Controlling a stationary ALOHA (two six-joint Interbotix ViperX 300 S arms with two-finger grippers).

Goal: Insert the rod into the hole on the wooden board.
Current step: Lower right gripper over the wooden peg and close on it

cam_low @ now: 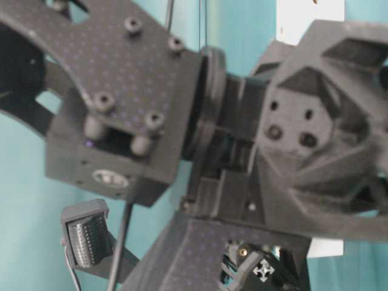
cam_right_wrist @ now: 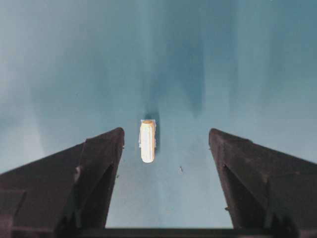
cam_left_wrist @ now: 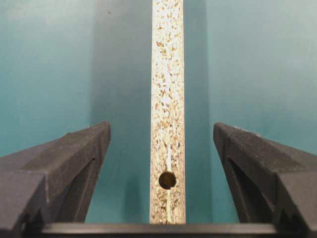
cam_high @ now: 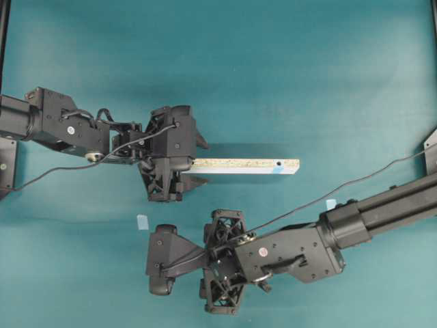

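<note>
The teal counter (cam_high: pixel 287 61) carries everything. In the overhead view the right arm reaches in from four o'clock, the left arm from nine o'clock.

The wooden board (cam_high: pixel 246 166) stands on edge near centre, running three to nine o'clock. The left claw (cam_left_wrist: pixel 166 163) straddles its nine o'clock end with jaws spread wide, clear of both long sides and gripping nothing; an unmarked dark hole (cam_left_wrist: pixel 167 180) sits between its fingers. The hole (cam_high: pixel 279 165) with the blue mark is at the board's three o'clock end, well apart from that claw.

The right claw (cam_right_wrist: pixel 166 153) is also wide open and empty. In its wrist view the rod (cam_right_wrist: pixel 147 141) lies on the counter between the fingers, touching neither, its long axis running twelve to six. Overhead, the rod is hidden beneath the claw near six o'clock. A pale tape square (cam_high: pixel 142 221) lies at the claw's ten o'clock.

The table-level view is filled by blurred arm parts, so the claw's height over the rod is probably low, but I cannot tell.

Risks from here, as I judge them:
- The rod is small and round; uneven closing could roll or squirt it away.
- Descending too far would jam the fingertips on the counter.
- The board is not clamped, so pressing the rod in could skid it.
- The unmarked hole could be mistaken for the target.
</note>
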